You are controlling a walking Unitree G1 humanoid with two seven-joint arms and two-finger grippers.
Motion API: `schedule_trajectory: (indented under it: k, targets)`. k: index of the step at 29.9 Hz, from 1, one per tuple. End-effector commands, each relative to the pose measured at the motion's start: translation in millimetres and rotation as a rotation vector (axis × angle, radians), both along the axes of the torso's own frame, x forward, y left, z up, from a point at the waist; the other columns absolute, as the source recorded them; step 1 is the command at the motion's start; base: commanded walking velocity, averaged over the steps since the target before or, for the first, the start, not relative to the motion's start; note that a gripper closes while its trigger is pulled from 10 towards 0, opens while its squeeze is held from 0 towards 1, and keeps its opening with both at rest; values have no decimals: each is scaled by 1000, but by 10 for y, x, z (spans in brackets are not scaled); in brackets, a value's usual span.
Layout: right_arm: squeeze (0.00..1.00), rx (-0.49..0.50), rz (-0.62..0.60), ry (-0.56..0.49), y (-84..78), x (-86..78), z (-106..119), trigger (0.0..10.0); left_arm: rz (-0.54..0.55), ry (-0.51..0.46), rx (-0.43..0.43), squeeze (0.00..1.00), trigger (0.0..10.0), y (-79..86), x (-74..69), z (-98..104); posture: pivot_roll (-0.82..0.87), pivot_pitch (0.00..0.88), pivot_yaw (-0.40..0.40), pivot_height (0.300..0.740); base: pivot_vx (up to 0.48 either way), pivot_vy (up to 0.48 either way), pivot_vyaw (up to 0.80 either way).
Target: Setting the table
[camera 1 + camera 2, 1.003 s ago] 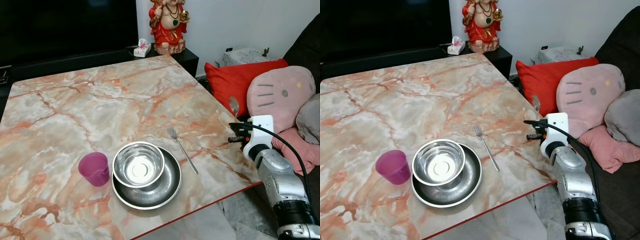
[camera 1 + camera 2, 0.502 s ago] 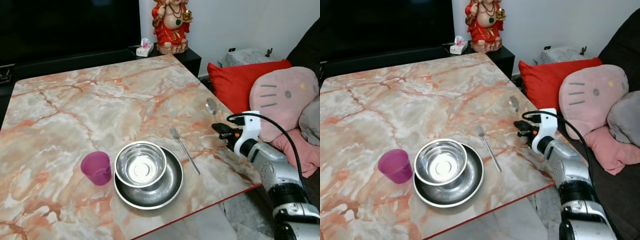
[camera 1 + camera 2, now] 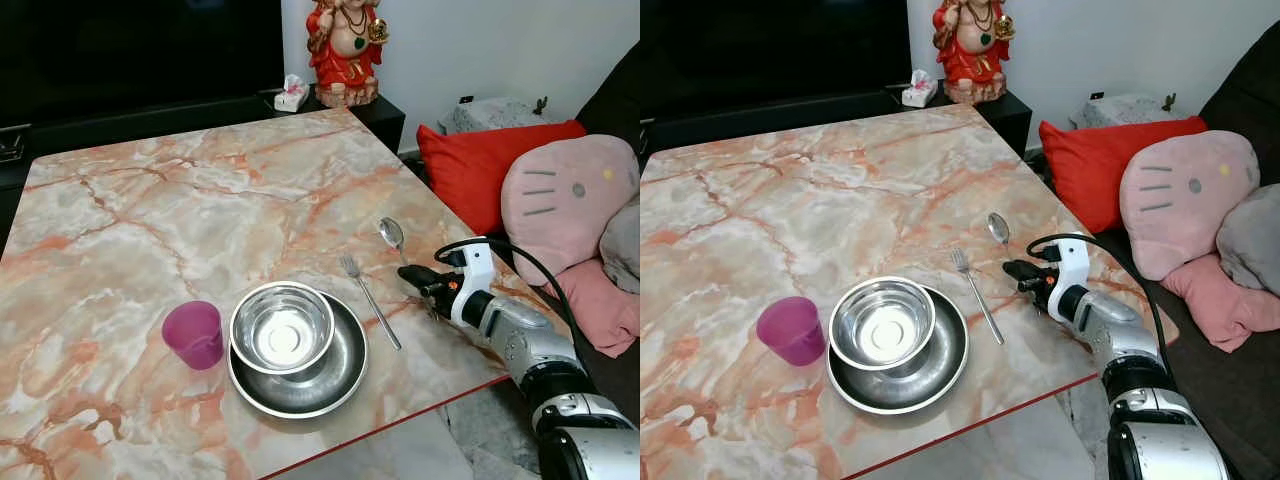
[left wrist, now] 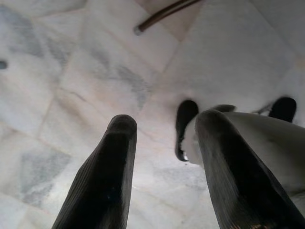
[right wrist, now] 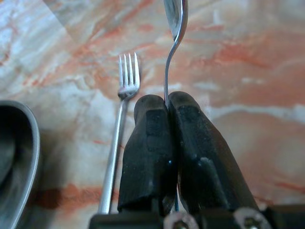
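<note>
While the spoon point(image 3: 391, 236) is pinched by its handle in the right gripper point(image 3: 424, 281) — fingers pressed together on it, bowl pointing away toward the table's far edge — it hangs low over the marble table point(image 3: 180, 210), near the right edge. Its long axis runs roughly parallel to the fork point(image 3: 368, 299), which lies just beside it toward the steel bowl point(image 3: 282, 327) on its plate point(image 3: 340, 375), pink cup point(image 3: 193, 335) beyond. Right arm reaches in low from the right edge. Left gripper point(image 4: 162, 143) hangs idle over the floor, fingers apart. Likely next: lowering it beside the fork.
</note>
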State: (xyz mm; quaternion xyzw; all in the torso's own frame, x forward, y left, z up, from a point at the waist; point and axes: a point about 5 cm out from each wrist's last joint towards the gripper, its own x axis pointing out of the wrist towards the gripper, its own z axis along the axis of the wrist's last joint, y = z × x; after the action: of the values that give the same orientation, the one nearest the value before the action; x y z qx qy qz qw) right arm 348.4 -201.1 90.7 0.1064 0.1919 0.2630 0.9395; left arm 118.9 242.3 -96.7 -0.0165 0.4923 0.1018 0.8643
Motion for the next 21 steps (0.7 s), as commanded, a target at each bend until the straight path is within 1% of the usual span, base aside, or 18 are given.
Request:
schedule_trajectory:
  k: [1, 4, 7, 8, 12, 15, 21]
  targets:
    - [0, -22, 2, -3, -13, 18, 14, 10000, 11, 5, -2, 0, 10000, 68, -49, 5, 70, 21, -10, 740, 0, 0, 0]
    - [0, 24, 27, -5, 26, 6, 1, 10000, 16, 1, 5, 0, 10000, 145, -13, 37, 71, 21, -11, 740, 0, 0, 0]
    - [0, 30, 30, -2, 47, 0, -18, 10000, 18, -5, 9, 0, 10000, 182, 30, 59, 74, 23, -11, 740, 0, 0, 0]
    - [0, 32, 32, 1, 65, -4, -36, 10000, 17, -9, 9, 0, 10000, 180, 63, 68, 74, 23, -11, 740, 0, 0, 0]
    - [0, 50, 43, 3, 96, -12, -58, 10000, 13, -15, 4, 0, 10000, 144, 117, 73, 80, 24, -11, 740, 0, 0, 0]
    - [0, 43, 34, 17, 108, -19, -95, 10000, 9, -16, 0, 0, 10000, 108, 161, 74, 80, 24, -11, 740, 0, 0, 0]
    - [0, 54, 25, 36, 108, -45, -146, 10000, 11, -8, 0, 0, 10000, 108, 160, 72, 82, 28, -10, 740, 0, 0, 0]
